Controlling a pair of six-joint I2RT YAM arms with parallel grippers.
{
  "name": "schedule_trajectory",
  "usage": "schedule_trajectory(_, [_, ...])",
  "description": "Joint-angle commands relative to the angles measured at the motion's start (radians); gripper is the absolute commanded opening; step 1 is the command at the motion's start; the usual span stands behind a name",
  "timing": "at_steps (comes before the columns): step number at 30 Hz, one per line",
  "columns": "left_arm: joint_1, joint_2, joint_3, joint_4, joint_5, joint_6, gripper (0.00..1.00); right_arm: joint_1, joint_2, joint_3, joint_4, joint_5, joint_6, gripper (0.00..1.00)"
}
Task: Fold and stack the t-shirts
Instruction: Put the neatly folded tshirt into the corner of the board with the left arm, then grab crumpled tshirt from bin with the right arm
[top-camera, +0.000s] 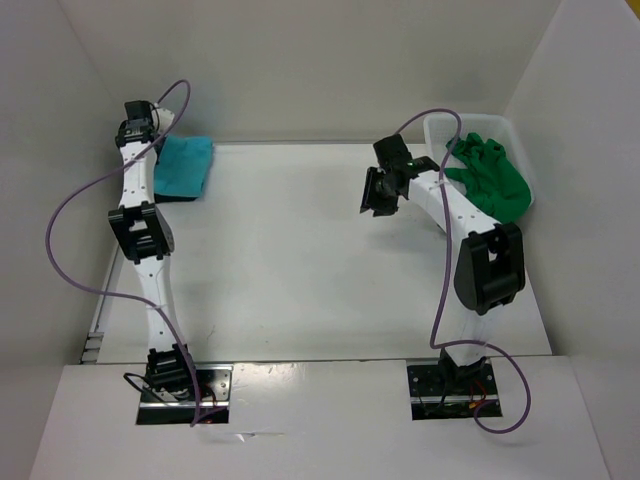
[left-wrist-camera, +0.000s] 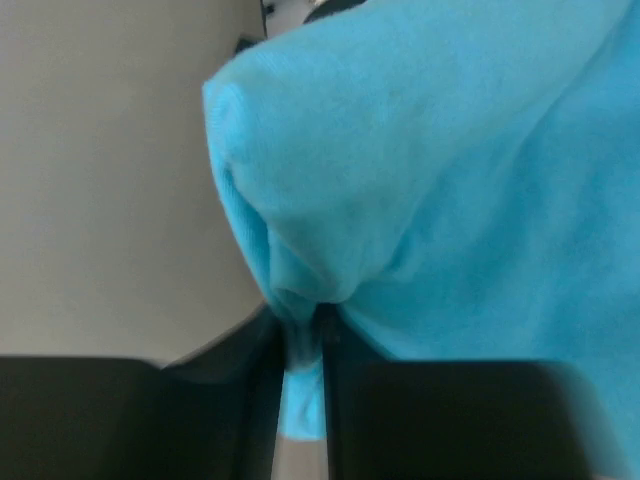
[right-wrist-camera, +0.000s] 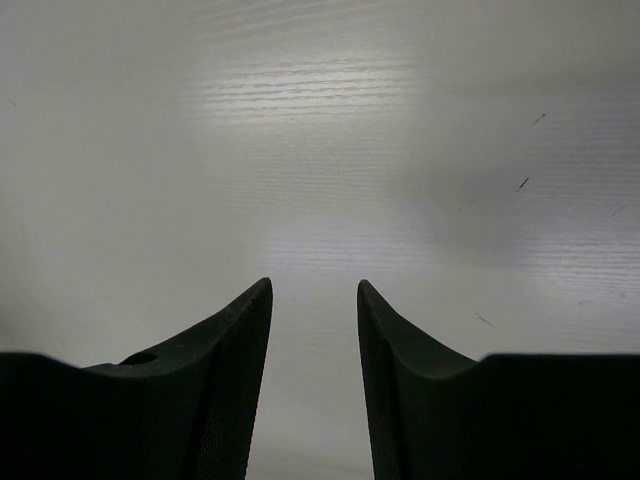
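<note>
The turquoise t-shirt (top-camera: 183, 165) lies folded at the far left corner of the table, with a dark edge of the black t-shirt (top-camera: 180, 198) showing under it. My left gripper (top-camera: 150, 135) is over its left edge and is shut on a pinch of the turquoise cloth (left-wrist-camera: 420, 180), which fills the left wrist view. The green t-shirt (top-camera: 490, 178) is crumpled in the white basket (top-camera: 440, 128) at the far right. My right gripper (top-camera: 378, 192) is open and empty above bare table (right-wrist-camera: 320, 150), left of the basket.
White walls close the table on the left, back and right. The right arm's elbow (top-camera: 488, 265) stands near the basket's front. Purple cables loop off both arms.
</note>
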Motion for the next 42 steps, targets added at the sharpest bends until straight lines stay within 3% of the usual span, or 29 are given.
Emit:
schedule_trajectory(1, [0.021,0.017,0.050,-0.007,-0.068,-0.040,0.30,-0.008,0.009,0.045,-0.023,-0.017,-0.014,0.45])
schedule_trajectory(2, [0.032,0.017,0.041,-0.007,-0.089,-0.058,0.46,-0.008,0.009,0.056,-0.023,-0.017,-0.014,0.45])
schedule_trajectory(4, [0.043,0.026,0.041,-0.007,-0.114,-0.069,0.67,-0.008,0.009,0.065,-0.032,-0.026,-0.014,0.46])
schedule_trajectory(9, [0.090,0.006,0.032,0.003,-0.135,-0.097,0.88,-0.008,0.009,0.103,-0.052,0.017,-0.025,0.48])
schedule_trajectory(11, [0.090,-0.017,0.032,0.003,-0.146,-0.097,0.89,-0.008,0.000,0.139,-0.087,0.055,-0.025,0.53])
schedule_trajectory(14, [0.099,-0.065,0.042,-0.040,-0.093,-0.097,0.92,-0.008,-0.012,0.246,-0.200,0.249,-0.027,0.64])
schedule_trajectory(15, [0.099,-0.083,0.043,-0.099,-0.050,-0.112,0.93,-0.018,-0.025,0.278,-0.234,0.391,-0.016,0.69])
schedule_trajectory(19, [0.073,-0.242,0.029,-0.279,0.455,-0.121,1.00,-0.177,-0.037,0.396,-0.328,0.605,0.006,0.83])
schedule_trajectory(22, [0.018,-0.376,-0.150,-0.297,0.628,-0.108,1.00,-0.308,0.020,0.439,-0.362,0.641,0.006,0.87])
schedule_trajectory(26, [-0.075,-0.538,-0.458,-0.186,0.672,-0.108,1.00,-0.411,0.136,0.481,-0.349,0.692,-0.018,0.91])
schedule_trajectory(31, [-0.219,-0.694,-0.779,-0.086,0.557,-0.069,1.00,-0.495,0.334,0.646,-0.380,0.733,-0.008,0.92])
schedule_trajectory(34, [-0.229,-0.703,-0.824,-0.098,0.607,-0.081,1.00,-0.517,0.463,0.732,-0.412,0.718,-0.018,0.92])
schedule_trajectory(42, [-0.218,-0.712,-0.885,-0.108,0.621,-0.103,1.00,-0.566,0.615,0.821,-0.403,0.660,-0.036,0.88])
